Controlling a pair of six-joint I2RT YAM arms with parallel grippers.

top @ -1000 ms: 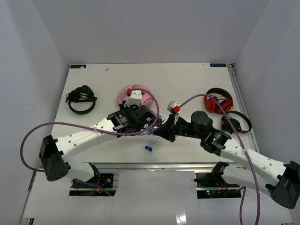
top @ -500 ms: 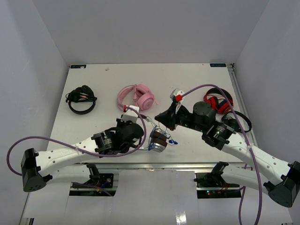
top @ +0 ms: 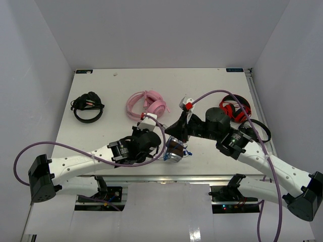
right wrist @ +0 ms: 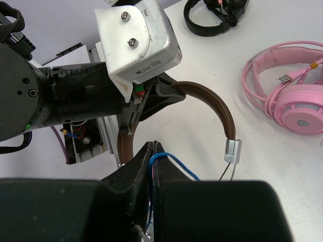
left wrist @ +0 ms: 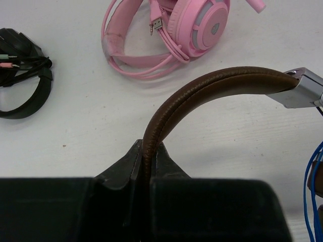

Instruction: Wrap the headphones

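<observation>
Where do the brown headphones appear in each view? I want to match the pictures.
Top external: the headphones show just below the centre, between both wrists.
Left wrist: their headband arches across the centre, rising from the left gripper.
Right wrist: the headband curves through the centre, above the right gripper.
Shared landmark: the pink headphones, at top in the left wrist view, at the right edge in the right wrist view.

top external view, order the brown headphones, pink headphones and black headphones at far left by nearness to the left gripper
1. brown headphones, at centre, headband clamped in the left gripper
2. pink headphones, just beyond it toward the back
3. black headphones, far left of the table
</observation>
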